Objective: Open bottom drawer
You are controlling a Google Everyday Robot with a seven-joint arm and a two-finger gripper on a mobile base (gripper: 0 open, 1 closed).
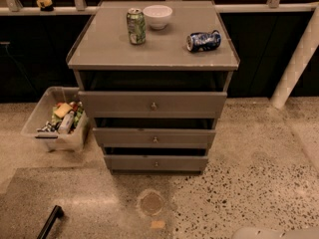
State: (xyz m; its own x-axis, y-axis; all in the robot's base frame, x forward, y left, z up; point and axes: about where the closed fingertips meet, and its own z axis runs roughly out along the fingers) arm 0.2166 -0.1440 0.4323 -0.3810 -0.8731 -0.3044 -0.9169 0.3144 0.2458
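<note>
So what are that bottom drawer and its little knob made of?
The bottom drawer looks like matte grey-brown painted wood or laminate: a flat front with no shine. Its knob seems to be brass-coloured metal, catching a small glint. The gripper, a pale shape low at the right, is well away from both.

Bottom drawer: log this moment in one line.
bottom drawer: knob untouched | gripper: lower-right frame edge, apart from cabinet | step: approach pending
</note>
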